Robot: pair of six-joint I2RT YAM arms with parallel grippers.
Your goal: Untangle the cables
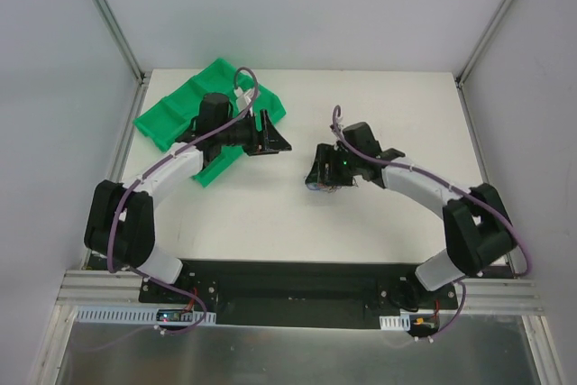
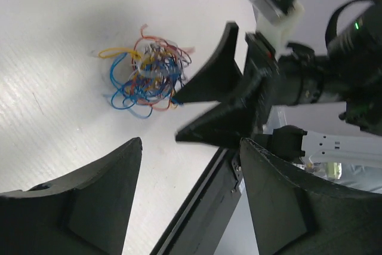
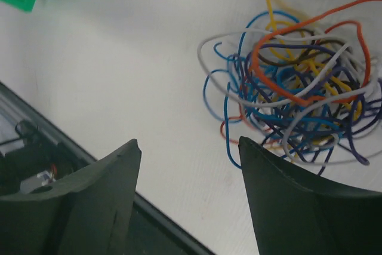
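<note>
White bench (image 1: 270, 223) carrying the cables (image 3: 298, 88), which are gathered into one small, dense tangle of very thin blue, purple, orange, yellow, red and white strands lying flat on the surface right of centre. In the overhead view the tangle is almost wholly hidden beneath the right end effector (image 1: 322, 174), which is lowered directly over it. In the right wrist view the two dark fingers are seen spread apart with bare bench between them. The bulk of the tangle lies just beyond and to the outer side of one finger (image 3: 298, 207), and several loops reach towards the gap. No strand is pinched. In the left wrist view one fingertip of the right end effector is shown above the edge of the tangle, while the other fingertip is held clear of it. The left end effector (image 1: 270, 137) is held well apart from the cables, left of centre and pointed towards them. Its fingers (image 2: 77, 207) are likewise spread and nothing is gripped between them. A green ridged plastic tray (image 1: 171, 119) is shown at the far left of the bench, partly beneath the left arm.
</note>
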